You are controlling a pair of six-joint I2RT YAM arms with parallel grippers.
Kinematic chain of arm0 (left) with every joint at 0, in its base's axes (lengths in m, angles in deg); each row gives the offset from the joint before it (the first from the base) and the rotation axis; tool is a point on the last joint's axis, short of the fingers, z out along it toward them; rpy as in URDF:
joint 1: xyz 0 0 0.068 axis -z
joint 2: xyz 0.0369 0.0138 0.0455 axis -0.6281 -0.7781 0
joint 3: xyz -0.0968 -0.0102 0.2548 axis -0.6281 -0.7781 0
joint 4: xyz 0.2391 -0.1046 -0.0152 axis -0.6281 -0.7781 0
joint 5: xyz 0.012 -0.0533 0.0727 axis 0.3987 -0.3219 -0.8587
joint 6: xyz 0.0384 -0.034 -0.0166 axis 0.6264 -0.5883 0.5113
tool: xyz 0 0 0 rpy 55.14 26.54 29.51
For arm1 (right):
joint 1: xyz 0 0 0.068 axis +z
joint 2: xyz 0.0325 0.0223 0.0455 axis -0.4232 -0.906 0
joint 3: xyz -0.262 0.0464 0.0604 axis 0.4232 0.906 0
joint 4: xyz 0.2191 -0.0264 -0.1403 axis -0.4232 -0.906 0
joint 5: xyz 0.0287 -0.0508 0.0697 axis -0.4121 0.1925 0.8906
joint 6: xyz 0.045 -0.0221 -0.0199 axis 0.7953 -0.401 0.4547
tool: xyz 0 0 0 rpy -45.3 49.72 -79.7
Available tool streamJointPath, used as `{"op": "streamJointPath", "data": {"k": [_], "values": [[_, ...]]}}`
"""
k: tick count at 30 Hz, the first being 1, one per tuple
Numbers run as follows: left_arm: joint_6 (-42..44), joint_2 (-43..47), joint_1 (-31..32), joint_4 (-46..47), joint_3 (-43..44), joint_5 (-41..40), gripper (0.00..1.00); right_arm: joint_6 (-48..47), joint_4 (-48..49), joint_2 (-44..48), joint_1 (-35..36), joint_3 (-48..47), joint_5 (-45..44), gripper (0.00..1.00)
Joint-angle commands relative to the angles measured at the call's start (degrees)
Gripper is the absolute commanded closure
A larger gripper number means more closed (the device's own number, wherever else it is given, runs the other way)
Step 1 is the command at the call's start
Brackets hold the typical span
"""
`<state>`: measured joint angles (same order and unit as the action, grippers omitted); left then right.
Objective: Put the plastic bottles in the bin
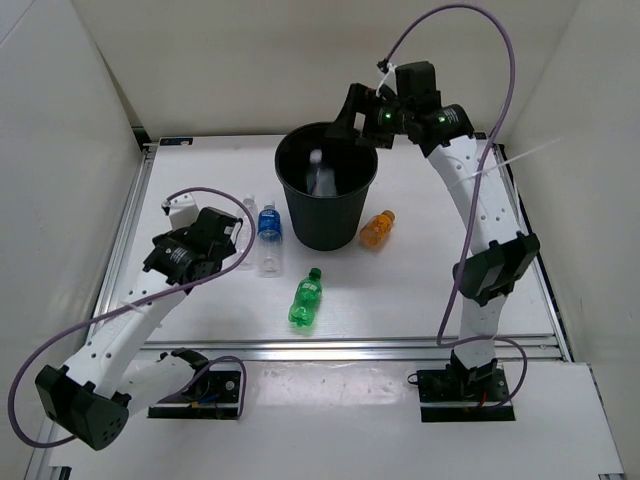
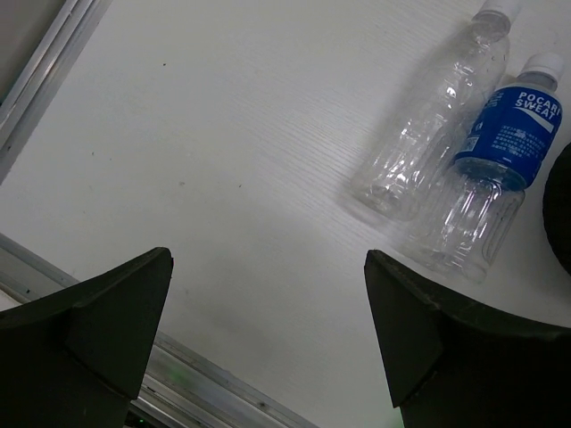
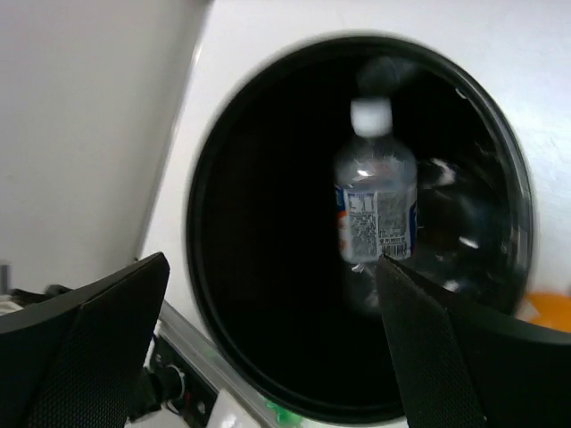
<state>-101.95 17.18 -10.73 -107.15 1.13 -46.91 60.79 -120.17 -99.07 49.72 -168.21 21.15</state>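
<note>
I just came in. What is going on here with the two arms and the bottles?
The right gripper hangs open above the bin, and a labelled clear bottle, blurred, is inside the bin below it. The left gripper, also open, hovers over the table near the plain clear bottle and the blue-labelled bottle, holding nothing. The green bottle and the orange bottle lie on the table too.

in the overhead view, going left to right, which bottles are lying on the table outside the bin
clear bottle → blue-labelled bottle → green bottle → orange bottle
</note>
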Motion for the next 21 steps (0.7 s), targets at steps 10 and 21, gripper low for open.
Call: {"op": "streamJointPath", "data": {"k": [10, 21], "values": [[9.08, -7.52, -4.1, 4.79, 7.05, 1.12, 0.0, 12.35, 0.83, 19.83, -17.81, 30.59, -8.56, 0.0], [3.2, -4.98, -6.3, 3.13, 4.24, 9.64, 0.0, 7.96, -2.26, -1.43, -23.37, 33.51, 10.44, 0.0]]}}
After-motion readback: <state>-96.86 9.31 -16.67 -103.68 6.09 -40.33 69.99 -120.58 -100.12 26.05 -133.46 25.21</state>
